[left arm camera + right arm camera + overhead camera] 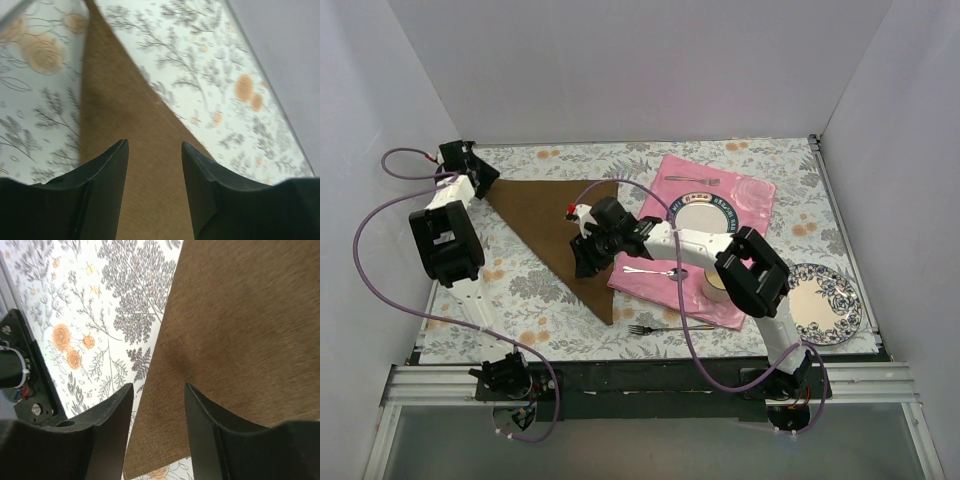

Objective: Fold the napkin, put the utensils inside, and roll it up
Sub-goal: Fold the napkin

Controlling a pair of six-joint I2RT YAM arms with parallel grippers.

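Nearest to me, a slim silver fork (660, 328) lies on the flowered tabletop (520, 285), its long axis left to right, tines to the left. Just beyond its tines is the near tip of the napkin (565, 225). The napkin is plain dark brown woven cloth with no pattern, lying flat as a triangle. Its longest edge runs from that near tip diagonally up to the far left corner.

My right gripper (159, 387) hangs over the napkin's right edge, jaws apart, holding nothing. To the right, a spoon (655, 270) rests on the pink cloth (745, 195). The plate (705, 213) there has rim lettering too small to read.

At the far left corner, my left gripper (154, 145) stands over the napkin's point, jaws parted and empty.
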